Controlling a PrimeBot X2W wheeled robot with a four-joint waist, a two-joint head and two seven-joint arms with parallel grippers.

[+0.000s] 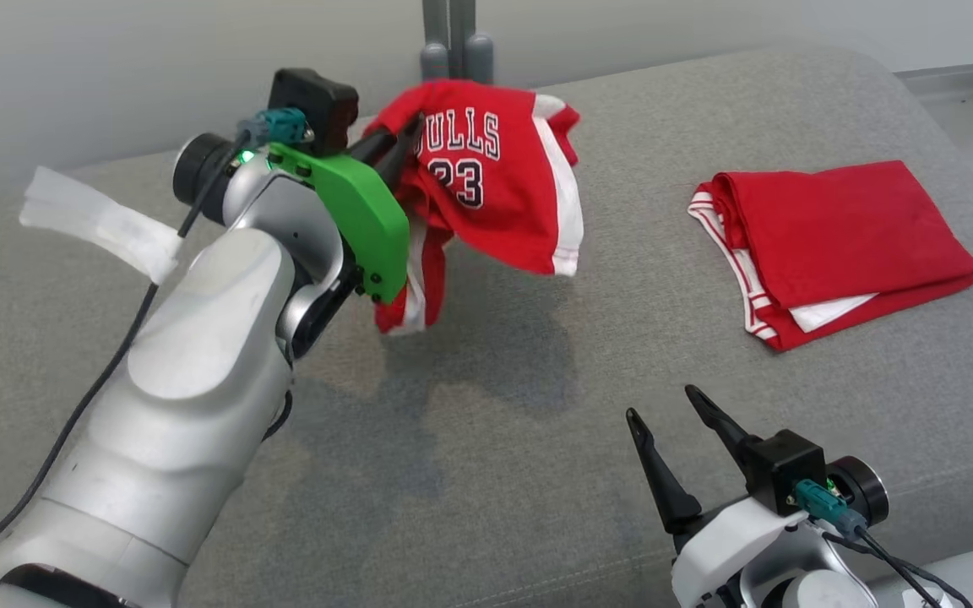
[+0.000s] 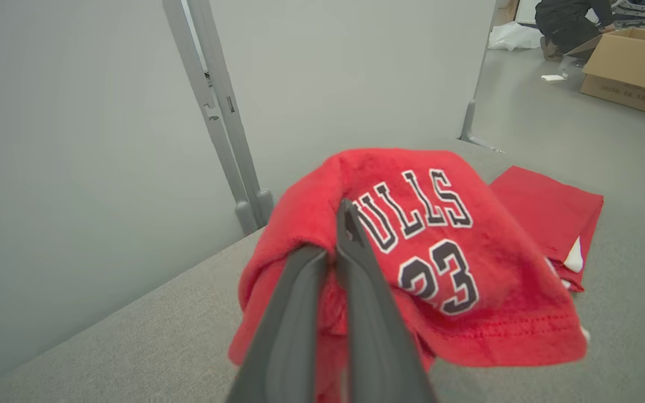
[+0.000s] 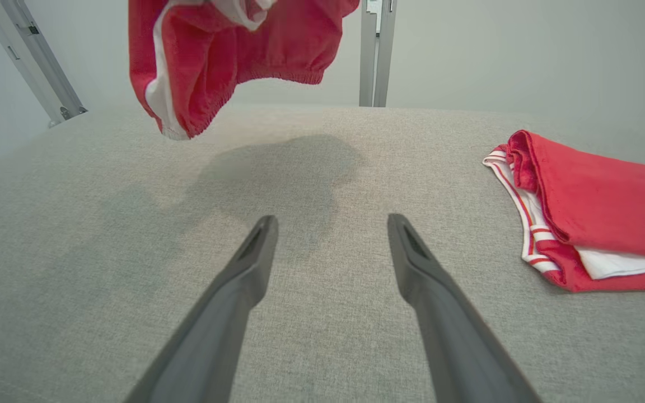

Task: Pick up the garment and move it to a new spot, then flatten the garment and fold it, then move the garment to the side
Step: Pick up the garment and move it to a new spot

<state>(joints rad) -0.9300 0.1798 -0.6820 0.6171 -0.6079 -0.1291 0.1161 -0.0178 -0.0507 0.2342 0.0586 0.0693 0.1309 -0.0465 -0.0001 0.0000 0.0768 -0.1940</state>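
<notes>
The grey fabric surface (image 1: 486,507) is looked at from above and down by the head camera. The left wrist view is taken close to the hanging red jersey numbered 23 (image 2: 412,252), and the right wrist view low over the surface. The folded red cloth (image 3: 608,201) is shared by all three.

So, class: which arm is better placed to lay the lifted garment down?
Left. The left tool is shut on the red garment, hanging above the cushion; the right tool sits open, apart from it.
</notes>
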